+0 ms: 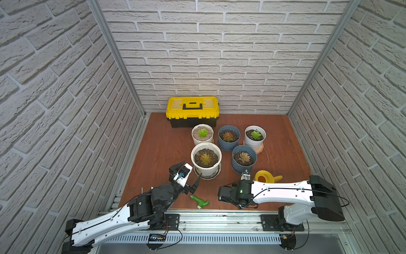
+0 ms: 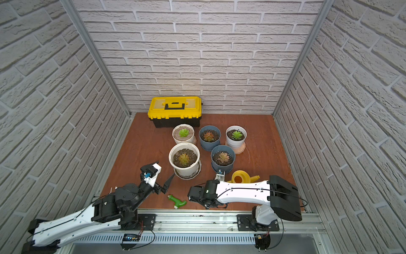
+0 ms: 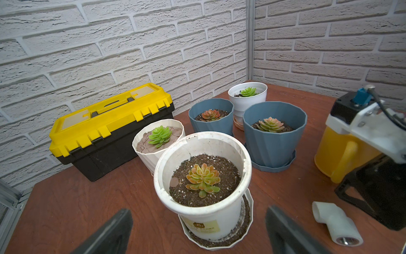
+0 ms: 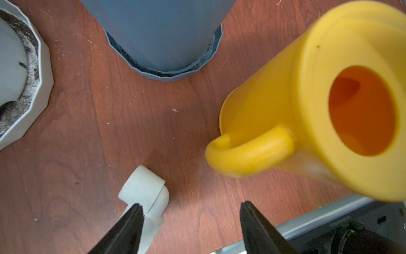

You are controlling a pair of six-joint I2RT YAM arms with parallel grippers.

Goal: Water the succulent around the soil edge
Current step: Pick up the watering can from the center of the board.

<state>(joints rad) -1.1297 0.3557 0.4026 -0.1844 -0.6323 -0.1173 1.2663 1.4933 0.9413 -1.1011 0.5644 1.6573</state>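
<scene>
**1. MARKINGS**
1 label only: tan sticker [image 3: 203, 226] on the wall of the lg white pot [image 3: 228, 211], on the side toward the L gripper [image 3: 197, 233]. Print too blurred to read.

**2. CONTAINERS & CONTENTS**
- Lg white pot: dark soil [image 3: 224, 173] w/ white grit and a yellow-orange succulent [image 3: 203, 180] at ctr. Stands on a white saucer [image 3: 249, 217] w/ spilled soil.
- Cream pot [image 1: 203, 140]: pale cracked soil [image 3: 173, 132], lime rosette [image 1: 203, 132].
- Rear blue pot [image 1: 228, 145]: dark soil, reddish rosette [image 1: 228, 136].
- Front blue pot [image 1: 240, 168]: dark soil, pink-green rosette [image 1: 244, 157]. Blue saucer under it.
- Rear white pot [image 1: 252, 143]: dark soil, green rosette [image 1: 255, 134]. Stands on a peach saucer [image 1: 260, 150].
- Toolbox [image 1: 193, 110]: yellow lid, black base, lid down, at the back wall.
- Watering can [image 1: 264, 176]: yellow, upright on the table [image 1: 158, 154], just beside the front blue pot, partly behind the R forearm. Fill level cannot be told.

**3. END EFFECTORS**
- L gripper: jaws wide apart, empty. Lg white pot is directly ahead, no contact.
- R gripper [image 4: 191, 206]: jaws apart, empty, aimed down at the table. Can handle [image 4: 248, 154] is near, not touched.
- Pipe elbow [image 4: 145, 193] lies on the table, partly behind 1 finger [image 4: 129, 224] in the R wrist view. Contact cannot be told.
</scene>
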